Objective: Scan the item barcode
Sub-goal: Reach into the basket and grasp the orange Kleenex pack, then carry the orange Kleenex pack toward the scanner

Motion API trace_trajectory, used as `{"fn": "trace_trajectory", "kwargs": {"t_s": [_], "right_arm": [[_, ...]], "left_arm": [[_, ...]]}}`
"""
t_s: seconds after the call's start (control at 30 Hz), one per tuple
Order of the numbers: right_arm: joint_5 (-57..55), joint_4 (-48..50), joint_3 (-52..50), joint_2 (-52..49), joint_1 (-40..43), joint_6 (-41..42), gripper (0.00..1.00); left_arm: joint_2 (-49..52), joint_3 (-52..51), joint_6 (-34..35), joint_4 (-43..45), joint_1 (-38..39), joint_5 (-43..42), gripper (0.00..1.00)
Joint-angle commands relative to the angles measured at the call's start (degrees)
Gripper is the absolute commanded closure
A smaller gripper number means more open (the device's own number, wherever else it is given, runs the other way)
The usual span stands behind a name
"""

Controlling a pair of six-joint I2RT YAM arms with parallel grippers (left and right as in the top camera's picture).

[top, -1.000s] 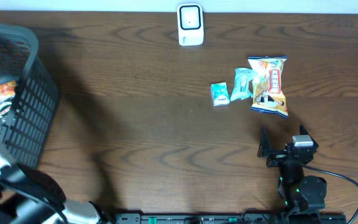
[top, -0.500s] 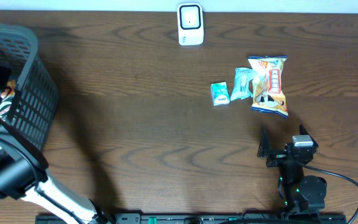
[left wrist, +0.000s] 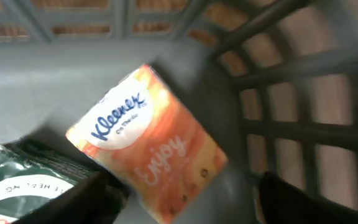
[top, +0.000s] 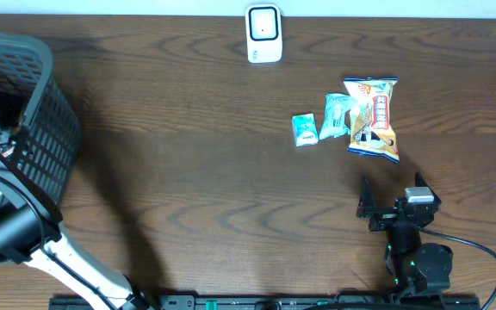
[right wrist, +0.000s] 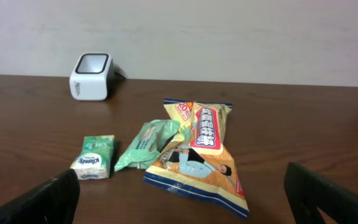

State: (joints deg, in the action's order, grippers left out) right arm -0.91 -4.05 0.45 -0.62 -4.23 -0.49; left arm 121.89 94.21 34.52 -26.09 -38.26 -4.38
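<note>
At the left edge of the table (top: 231, 181) stands the basket (top: 46, 129); our left pincer (left wrist: 185, 190) hangs inside, jaws apart, empty. The right pincer (right wrist: 179, 186) gapes empty too. The orange Kleenex pack (left wrist: 148, 149) lies on the basket floor. We judge it light, soft and slick-wrapped, so we would pinch gently across its narrow sides.

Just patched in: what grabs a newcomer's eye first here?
The orange Kleenex tissue pack lies in the dark grey plastic basket at far left, ahead of the open left gripper. Right of centre, a yellow snack bag, a pale green pouch and a small green tissue pack cluster, with the white box-shaped scanner at the far edge.
</note>
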Motion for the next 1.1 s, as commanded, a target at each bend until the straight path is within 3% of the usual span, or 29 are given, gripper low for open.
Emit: {"fn": "trace_trajectory", "kwargs": {"t_s": [0.0, 0.47, 0.63, 0.77, 0.93, 1.07], "right_arm": [[-0.2, -0.2, -0.2, 0.3, 0.2, -0.4, 0.01], [-0.2, -0.2, -0.2, 0.3, 0.2, -0.4, 0.01], [-0.2, -0.2, -0.2, 0.3, 0.2, -0.4, 0.01], [-0.2, -0.2, -0.2, 0.3, 0.2, -0.4, 0.01], [-0.2, -0.2, -0.2, 0.3, 0.2, -0.4, 0.01], [-0.2, -0.2, -0.2, 0.3, 0.2, -0.4, 0.01]], "left_arm": [[3.1, -0.2, -0.1, -0.5, -0.2, 2.2, 0.21], [5.1, -0.3, -1.6, 0.9, -0.3, 2.6, 0.25], [5.2, -0.7, -3.2, -0.3, -0.3, 10.1, 0.24], [5.2, -1.5, -3.2, -1.7, -0.3, 11.1, 0.25], [5.2, -1.6, -3.2, -2.6, -0.3, 11.1, 0.32], [5.1, -1.6, -3.2, -2.6, -0.3, 11.0, 0.61]]}}
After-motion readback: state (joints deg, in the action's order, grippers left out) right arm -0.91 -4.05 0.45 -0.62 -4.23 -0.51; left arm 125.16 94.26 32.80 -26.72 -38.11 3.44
